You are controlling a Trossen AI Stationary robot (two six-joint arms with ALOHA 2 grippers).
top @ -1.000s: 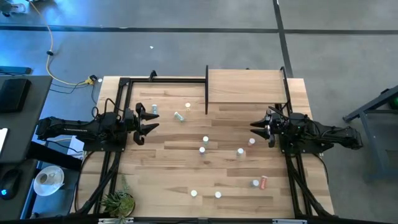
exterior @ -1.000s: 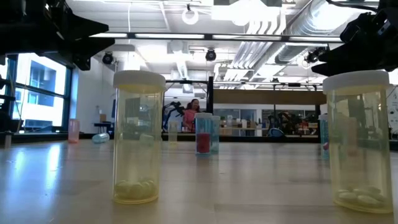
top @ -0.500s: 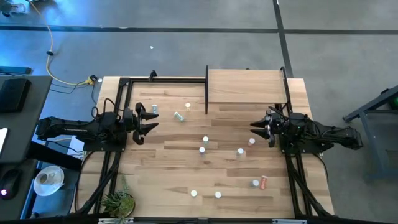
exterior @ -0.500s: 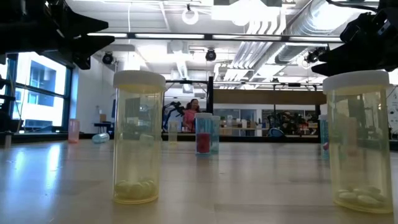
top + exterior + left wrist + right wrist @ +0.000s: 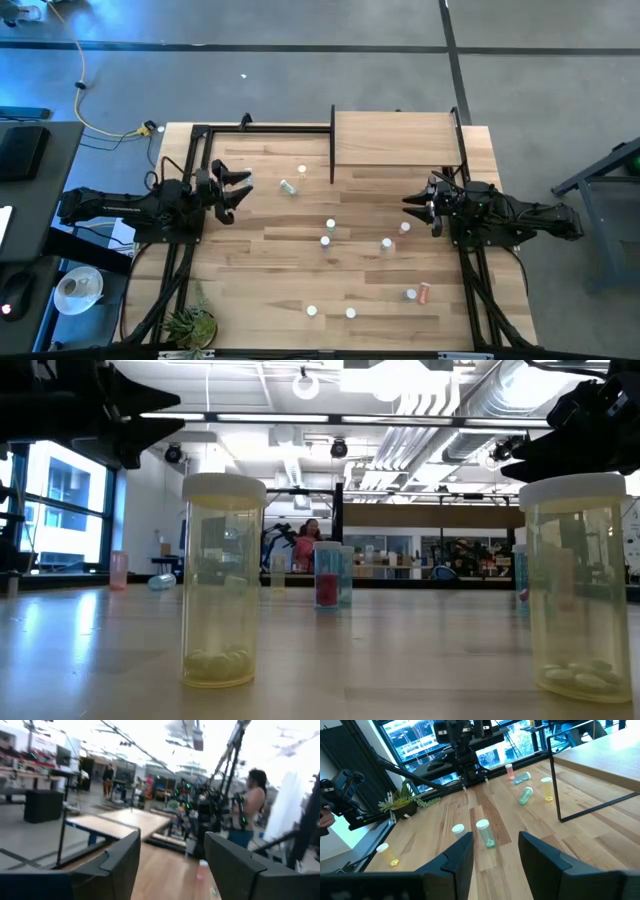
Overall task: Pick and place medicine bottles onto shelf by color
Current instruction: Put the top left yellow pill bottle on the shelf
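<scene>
Several small white-capped medicine bottles stand or lie on the wooden table: a teal one (image 5: 288,186) on its side, a pink-red one (image 5: 424,291) lying near the front right, and two yellow ones (image 5: 222,580) (image 5: 580,585) upright by the near edge. The shelf (image 5: 395,140) stands at the far right on dark posts. My left gripper (image 5: 240,193) hovers open over the table's left side, tipped upward, with nothing between its fingers (image 5: 120,862). My right gripper (image 5: 410,205) hovers open over the right side, pointing at a teal-green bottle (image 5: 485,832).
A potted plant (image 5: 190,325) sits at the near left corner. A black frame (image 5: 200,150) runs along the table's left and far edges. Desks, cables and a mouse lie beyond the left edge. A person (image 5: 252,805) stands in the room behind.
My left gripper has stayed in place but tipped its fingers upward and swung them a little toward the far edge; its fingers stand somewhat wider apart. The bottles and my right gripper have kept still.
</scene>
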